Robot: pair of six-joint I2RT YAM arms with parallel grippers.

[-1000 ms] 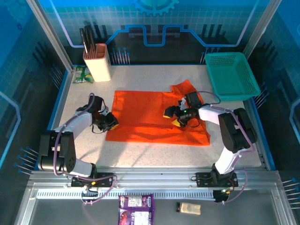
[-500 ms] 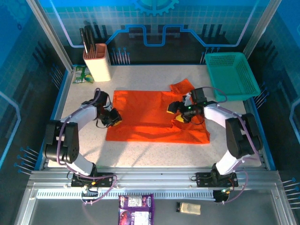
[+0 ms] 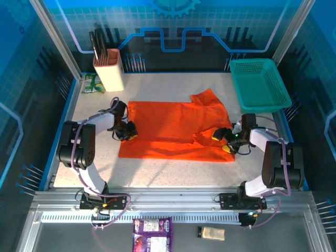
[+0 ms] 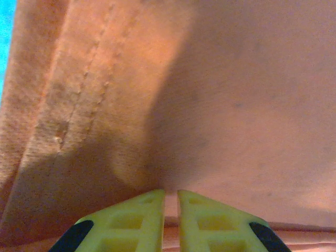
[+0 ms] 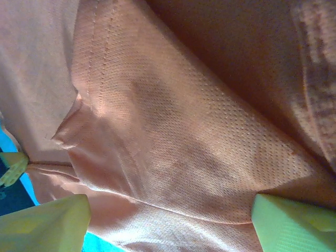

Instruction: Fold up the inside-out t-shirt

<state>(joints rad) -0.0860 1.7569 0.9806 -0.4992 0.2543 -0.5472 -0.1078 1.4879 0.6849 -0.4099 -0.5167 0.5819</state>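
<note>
The inside-out t-shirt [image 3: 173, 131], plain bright orange, lies spread flat on the speckled table. My left gripper [image 3: 126, 131] sits at its left edge. In the left wrist view that gripper [image 4: 171, 194] has its yellow fingers [image 4: 137, 220] nearly together, with nothing pinched between them. My right gripper [image 3: 226, 140] is low at the shirt's right edge. The right wrist view shows this gripper [image 5: 169, 207] open, its fingers [image 5: 44, 223] wide apart over the cloth [image 5: 184, 131], holding nothing.
A teal mesh basket [image 3: 260, 84] stands at the back right, close to the shirt's sleeve [image 3: 209, 100]. A beige holder with dark utensils [image 3: 108, 71] and a green packet [image 3: 93, 83] sit at the back left. Bare table [image 3: 173, 176] lies in front of the shirt.
My right gripper moved from the middle of the shirt out to its right edge, and the sleeve near the basket lies wider. My left gripper shifted slightly back, still nearly closed and holding nothing.
</note>
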